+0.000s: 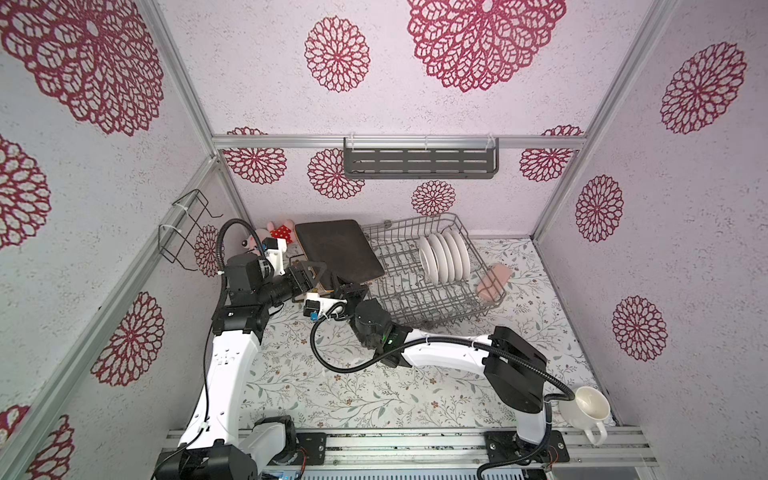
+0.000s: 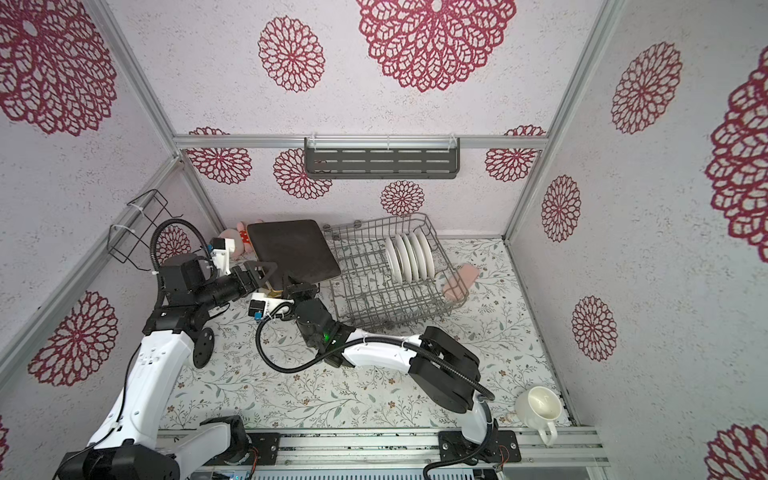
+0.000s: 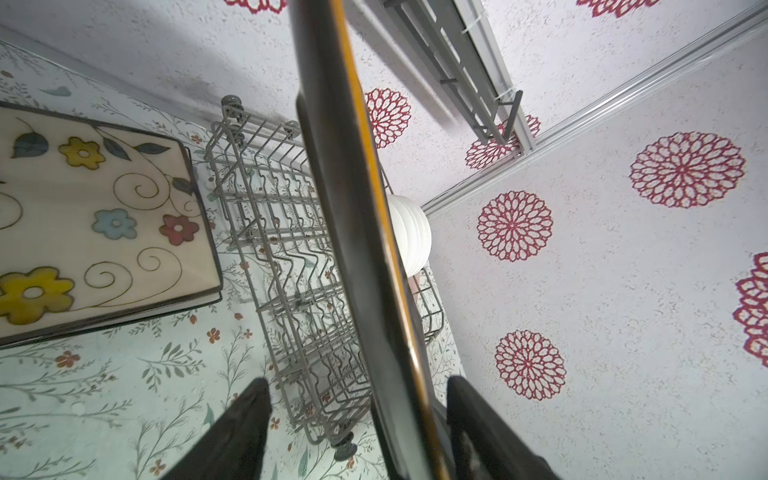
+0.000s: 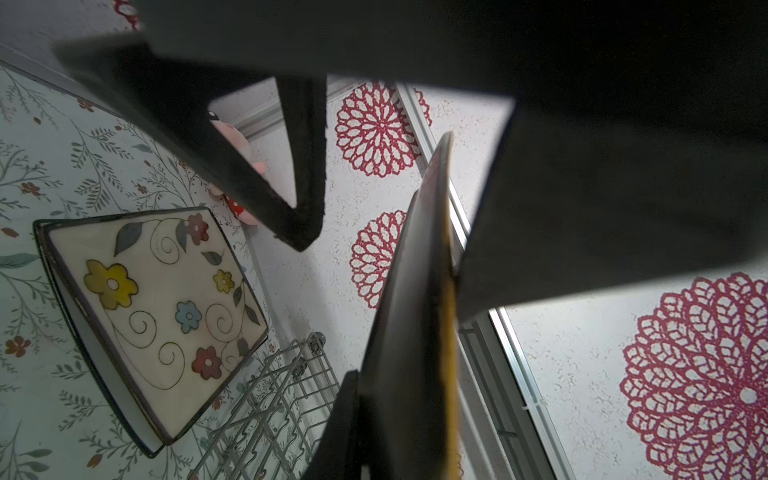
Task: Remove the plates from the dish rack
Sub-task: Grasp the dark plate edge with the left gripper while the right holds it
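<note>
**Plates, dark brown, square: 1 counted.** We find the dark brown plate [image 1: 338,249] lifted off the counter [image 1: 332,386] and tilted, brown underside up in both top views. It sits just left of the dish rack [image 1: 432,286]. The wrist views show a yellow-orange face along its edge.

**Plates, white, square, floral print, dark rims: 2 counted.** The floral plates [image 4: 158,303] lie flat on the counter in one stack beside the rack. We cannot see them in the top views, where the raised plate covers them.

**Plates, small, round, white: 5 counted.** The round plates [image 1: 444,257] stand on edge in one row among the tines, in the right half of the rack. Whether their faces carry print we cannot tell.

**Dish rack, grey wire: 1.** It rests on the counter near the back wall.

**Arms: 2.**
- The right gripper [image 1: 347,289] has its jaws clenched on the dark brown plate at its near corner.
- The left gripper [image 1: 309,272] has its jaws released. They straddle the same plate's edge, with a gap showing on each side in the left wrist view.

**Sundries:**
- mug [image 1: 586,409]: 1, white, at the near right corner
- pink block [image 1: 492,280]: 1, at the rack's right end
- plush toy [image 1: 276,235]: 1, behind the left arm
</note>
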You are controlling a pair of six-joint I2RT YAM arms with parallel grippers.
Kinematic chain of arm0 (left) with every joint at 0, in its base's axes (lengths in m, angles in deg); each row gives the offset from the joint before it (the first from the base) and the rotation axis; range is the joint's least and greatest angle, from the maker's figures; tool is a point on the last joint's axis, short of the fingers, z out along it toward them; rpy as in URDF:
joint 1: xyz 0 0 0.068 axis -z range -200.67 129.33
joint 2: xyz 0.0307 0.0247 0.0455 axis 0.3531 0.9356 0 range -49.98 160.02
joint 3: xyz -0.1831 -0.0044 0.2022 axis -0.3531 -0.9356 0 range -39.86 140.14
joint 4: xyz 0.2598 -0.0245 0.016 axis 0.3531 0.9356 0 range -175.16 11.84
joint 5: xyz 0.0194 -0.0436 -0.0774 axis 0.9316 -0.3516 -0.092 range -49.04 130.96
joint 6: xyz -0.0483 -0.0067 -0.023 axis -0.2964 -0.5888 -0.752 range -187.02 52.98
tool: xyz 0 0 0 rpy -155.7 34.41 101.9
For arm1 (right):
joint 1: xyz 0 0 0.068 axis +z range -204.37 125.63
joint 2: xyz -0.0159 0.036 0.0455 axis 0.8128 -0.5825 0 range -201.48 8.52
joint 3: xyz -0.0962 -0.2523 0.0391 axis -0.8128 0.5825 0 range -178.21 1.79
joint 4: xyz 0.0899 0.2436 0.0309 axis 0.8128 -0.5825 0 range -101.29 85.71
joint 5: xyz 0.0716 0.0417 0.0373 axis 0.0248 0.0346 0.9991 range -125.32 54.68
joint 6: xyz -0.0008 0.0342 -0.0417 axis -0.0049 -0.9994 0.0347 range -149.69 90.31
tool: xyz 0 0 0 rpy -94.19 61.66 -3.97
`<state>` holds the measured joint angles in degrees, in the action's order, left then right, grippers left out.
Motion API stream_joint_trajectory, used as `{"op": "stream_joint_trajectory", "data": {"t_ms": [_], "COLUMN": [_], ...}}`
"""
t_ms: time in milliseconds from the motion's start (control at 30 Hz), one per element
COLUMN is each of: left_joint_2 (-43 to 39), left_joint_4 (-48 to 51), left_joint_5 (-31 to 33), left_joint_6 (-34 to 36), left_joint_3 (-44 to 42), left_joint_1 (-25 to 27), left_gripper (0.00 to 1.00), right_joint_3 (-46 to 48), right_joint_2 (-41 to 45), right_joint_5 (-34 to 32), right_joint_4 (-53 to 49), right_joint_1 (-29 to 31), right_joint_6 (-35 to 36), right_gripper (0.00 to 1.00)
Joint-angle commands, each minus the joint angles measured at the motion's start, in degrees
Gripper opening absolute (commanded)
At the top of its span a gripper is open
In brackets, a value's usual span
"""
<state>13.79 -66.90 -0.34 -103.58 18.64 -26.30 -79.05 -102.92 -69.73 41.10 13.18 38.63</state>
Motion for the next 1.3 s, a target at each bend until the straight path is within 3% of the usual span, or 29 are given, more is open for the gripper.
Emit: {"op": "stream_joint_trajectory", "data": {"t_ms": [0,200,633,867,967,1133,1267], "left_joint_2": [0.5,1.3,3.3,4.9,5.5,6.7,7.5], "left_joint_4": [-4.1,-6.5,-6.6,-6.1,-5.6,-3.7,-3.3], "left_joint_5": [-1.6,-3.2,-2.3,-1.1,-0.5,0.7,0.9], "left_joint_6": [-1.8,-3.3,-3.6,-3.2,-2.8,-1.2,-0.9], "left_joint_3": [-1.0,-2.0,-1.5,-0.1,0.9,3.0,4.1], "left_joint_1": [-0.3,-0.3,-0.3,-0.3,-0.3,-0.5,-0.6], "left_gripper": [0.69,0.59,0.24,0.13,0.09,0.04,0.01], "right_joint_3": [-2.9,-3.5,-3.4,-2.2,-1.5,0.6,4.2], "right_joint_2": [6.4,5.6,4.3,4.1,3.7,4.3,6.2], "right_joint_5": [1.4,1.6,0.8,0.9,0.8,1.0,2.2], "right_joint_4": [13.9,14.1,16.6,18.1,19.4,20.0,19.6], "right_joint_1": [0.6,0.8,1.0,0.9,0.8,0.1,-0.5], "right_joint_6": [0.3,0.5,1.8,2.1,2.6,2.5,1.7], "right_gripper": [0.00,0.00,0.00,0.00,0.12,0.43,0.53]}}
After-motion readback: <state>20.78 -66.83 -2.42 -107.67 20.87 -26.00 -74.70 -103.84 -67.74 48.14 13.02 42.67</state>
